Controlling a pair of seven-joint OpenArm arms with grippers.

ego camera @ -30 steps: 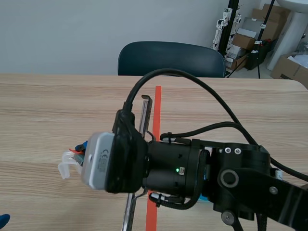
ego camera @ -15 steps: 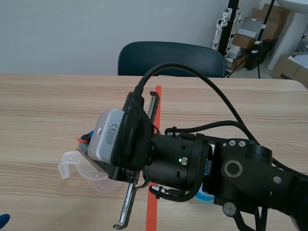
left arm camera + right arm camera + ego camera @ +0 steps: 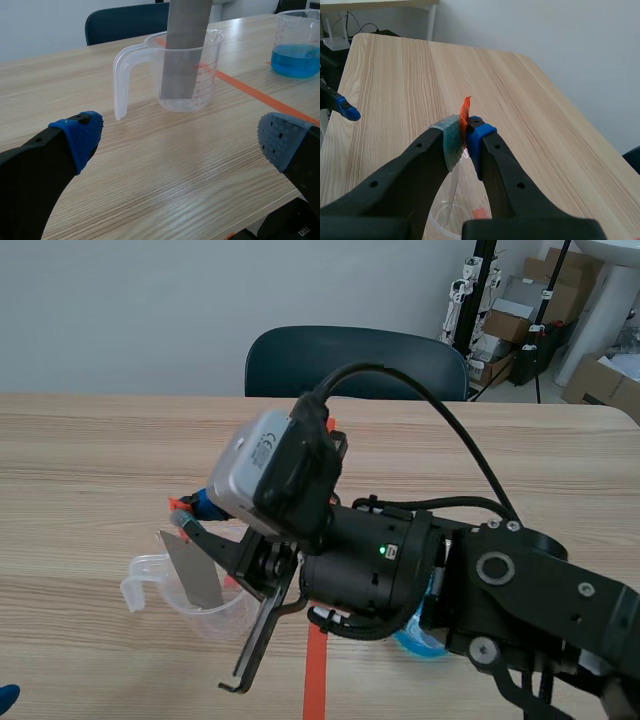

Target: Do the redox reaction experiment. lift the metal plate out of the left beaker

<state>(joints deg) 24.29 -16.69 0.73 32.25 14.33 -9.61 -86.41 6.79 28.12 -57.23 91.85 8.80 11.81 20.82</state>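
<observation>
- Now the right hand is shut tight on the top of the metal plate, next to a bit of red tape.
- The metal plate leans a little, and its low end is inside the clear jug on the bench.
- The left hand is wide open and holds nothing. It sits low over the bench, near the clear jug.
- Another jug with blue water stands off to one side.
</observation>
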